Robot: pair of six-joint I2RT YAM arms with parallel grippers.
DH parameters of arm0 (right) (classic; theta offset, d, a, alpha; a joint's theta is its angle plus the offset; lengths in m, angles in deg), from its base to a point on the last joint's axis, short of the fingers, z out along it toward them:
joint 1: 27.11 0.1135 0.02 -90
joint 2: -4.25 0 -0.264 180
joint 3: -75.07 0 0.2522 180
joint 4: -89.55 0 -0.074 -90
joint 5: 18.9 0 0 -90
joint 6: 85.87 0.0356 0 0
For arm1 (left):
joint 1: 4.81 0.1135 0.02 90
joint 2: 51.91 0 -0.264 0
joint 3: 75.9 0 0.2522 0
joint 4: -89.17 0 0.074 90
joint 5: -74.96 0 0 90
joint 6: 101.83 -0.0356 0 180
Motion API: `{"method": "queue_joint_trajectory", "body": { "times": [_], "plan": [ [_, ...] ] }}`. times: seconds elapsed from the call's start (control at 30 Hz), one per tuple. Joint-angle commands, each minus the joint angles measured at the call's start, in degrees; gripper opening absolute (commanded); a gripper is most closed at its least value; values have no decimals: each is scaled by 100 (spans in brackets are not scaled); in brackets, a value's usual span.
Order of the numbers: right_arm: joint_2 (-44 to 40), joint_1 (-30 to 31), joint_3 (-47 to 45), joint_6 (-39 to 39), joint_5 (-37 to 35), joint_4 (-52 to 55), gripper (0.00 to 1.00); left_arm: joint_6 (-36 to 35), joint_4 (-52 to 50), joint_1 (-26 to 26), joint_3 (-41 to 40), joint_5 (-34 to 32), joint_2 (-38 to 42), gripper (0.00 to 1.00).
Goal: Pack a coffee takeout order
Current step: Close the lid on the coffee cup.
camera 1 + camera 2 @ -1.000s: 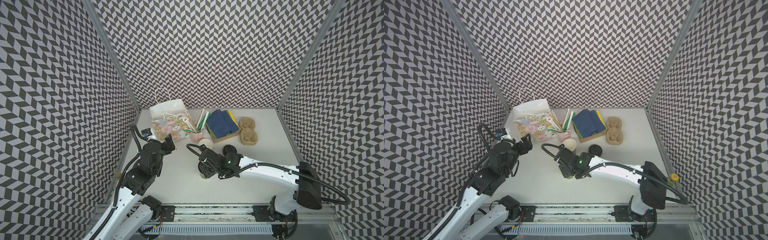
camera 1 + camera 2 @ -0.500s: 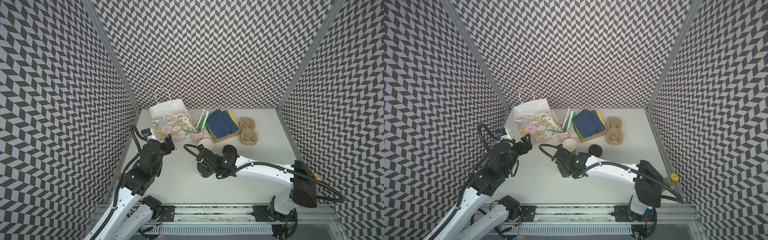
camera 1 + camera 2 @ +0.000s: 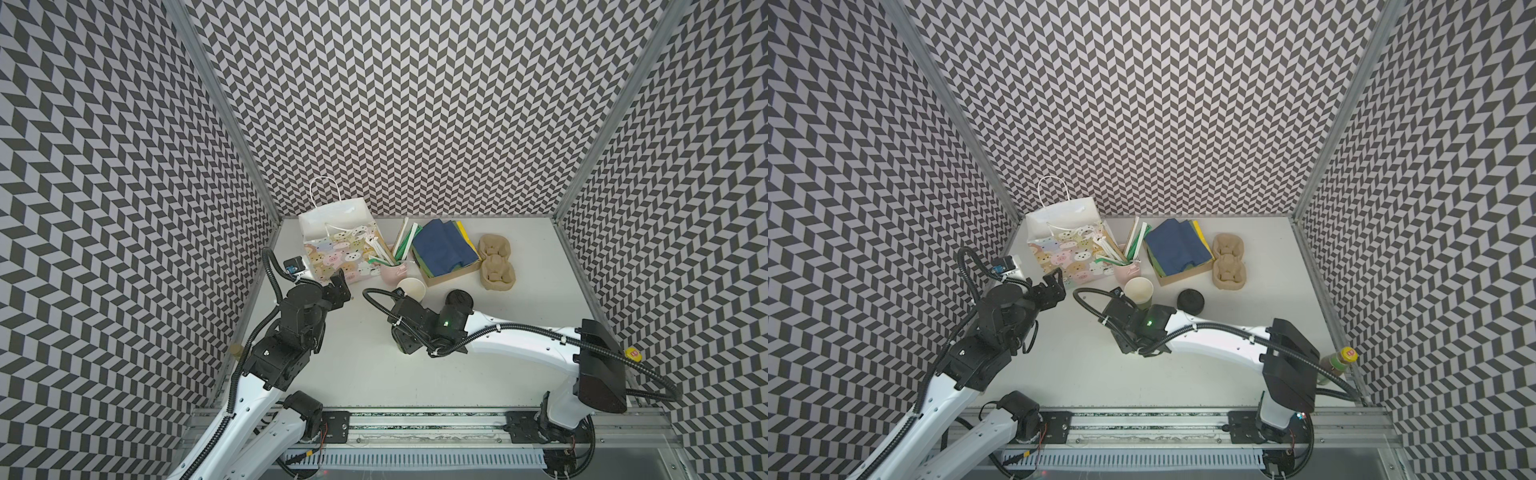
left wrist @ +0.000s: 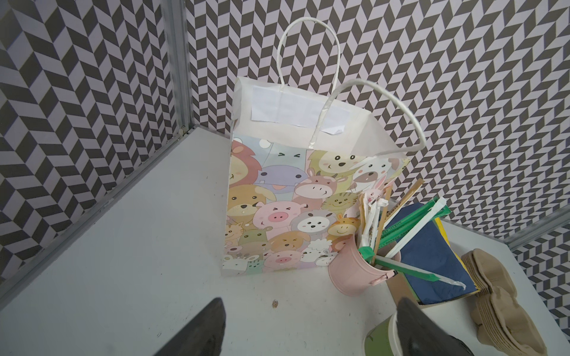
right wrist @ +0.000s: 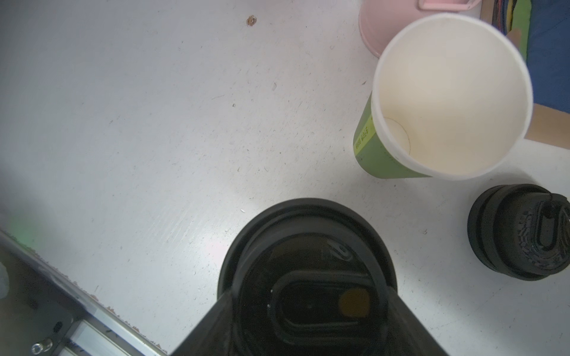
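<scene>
**Right gripper** (image 5: pixel 310 294): jaws clamped on opposite sides of a second cup's black lid (image 5: pixel 305 234), on the near side of the open cup and apart from it. Whether the lidded cup hangs above the table (image 3: pixel 374 374) or rests on it cannot be told.

**Cup** (image 5: pixel 447 98): green, white inside, upright and uncovered. It stands just beside the pink bucket (image 3: pixel 392 272) of straws. A second lid (image 5: pixel 521 231) lies on the table near the cup, not touching it.

**Left gripper** (image 3: pixel 340 286): jaws wide apart and empty, facing the paper bag (image 3: pixel 336 245), which stands open in the back corner.

**Carrier** (image 3: pixel 496 262): at the back, beside the boxed blue napkin (image 3: pixel 444 249). Its wells are empty.

**Assessment:** the step in hand appears to be handling a second, already lidded cup, and nothing looks packed yet. The next move calls for keeping the lidded cup upright and steady in the jaws. The open cup looks light and nothing braces it, so a knock may tip it. The left gripper is free to steady it
</scene>
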Motion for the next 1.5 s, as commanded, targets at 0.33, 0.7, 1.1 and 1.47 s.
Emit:
{"method": "queue_joint_trajectory", "body": {
  "times": [0.33, 0.7, 1.1, 1.47],
  "plan": [
    [599, 14, -505, -254, 145, 735, 57, 989, -325, 48, -596, 2074, -120, 87],
    [818, -167, -538, -663, 742, 621, 57, 1539, 13, 27, -1354, 2904, 123, 87],
    [999, -364, -498, -765, 688, 810, 57, 1987, 838, -136, -2063, 3441, -210, 85],
    [1019, -363, -609, -786, 788, 715, 57, 2381, 1590, -271, -2369, 3618, -347, 85]
  ]
}}
